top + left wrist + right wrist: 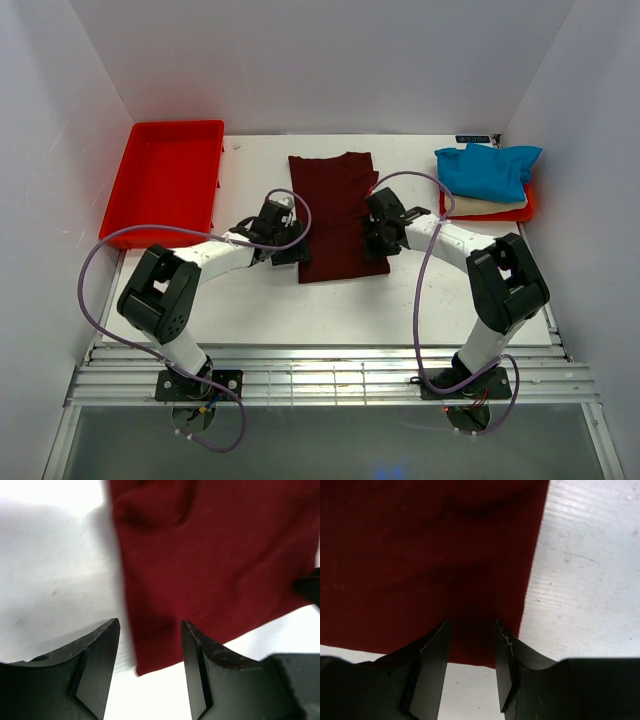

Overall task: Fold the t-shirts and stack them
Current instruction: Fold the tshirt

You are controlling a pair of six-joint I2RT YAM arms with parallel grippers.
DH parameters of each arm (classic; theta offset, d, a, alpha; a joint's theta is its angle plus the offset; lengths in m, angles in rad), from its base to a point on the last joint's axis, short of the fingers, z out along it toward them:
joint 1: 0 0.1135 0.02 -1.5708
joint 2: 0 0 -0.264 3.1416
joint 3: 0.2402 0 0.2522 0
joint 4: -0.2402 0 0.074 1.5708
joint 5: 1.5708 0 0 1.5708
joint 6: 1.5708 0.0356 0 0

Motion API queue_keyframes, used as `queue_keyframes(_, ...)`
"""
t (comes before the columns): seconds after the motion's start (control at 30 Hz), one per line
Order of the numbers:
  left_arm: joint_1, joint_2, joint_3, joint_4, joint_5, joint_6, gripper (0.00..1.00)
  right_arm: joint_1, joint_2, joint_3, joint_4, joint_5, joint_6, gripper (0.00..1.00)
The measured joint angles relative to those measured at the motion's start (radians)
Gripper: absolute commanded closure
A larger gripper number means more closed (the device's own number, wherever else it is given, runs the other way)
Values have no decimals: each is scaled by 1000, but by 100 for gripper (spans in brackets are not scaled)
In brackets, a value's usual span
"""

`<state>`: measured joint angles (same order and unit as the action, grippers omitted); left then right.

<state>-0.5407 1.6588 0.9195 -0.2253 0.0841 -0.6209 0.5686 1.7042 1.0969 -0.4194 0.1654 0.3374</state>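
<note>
The dark maroon t-shirt (336, 215) lies folded into a long strip on the white table. My left gripper (291, 247) is open, just above the strip's near left corner; in the left wrist view the cloth (210, 555) shows between and beyond the open fingers. My right gripper (377, 240) is open over the strip's near right corner; the cloth (420, 555) covers the left and middle of the right wrist view, its near edge between the fingers. The bright blue t-shirt (488, 168) lies folded on the cream t-shirt (487, 205) at the back right.
An empty red tray (165, 180) sits at the back left. A second red tray (528, 206) holds the blue and cream stack at the back right. White walls enclose the table on three sides.
</note>
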Motion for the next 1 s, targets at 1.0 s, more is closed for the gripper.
queue_keyframes(1.0, -18, 40, -16, 67, 93, -28, 37, -2, -65, -145, 20, 39, 57, 53)
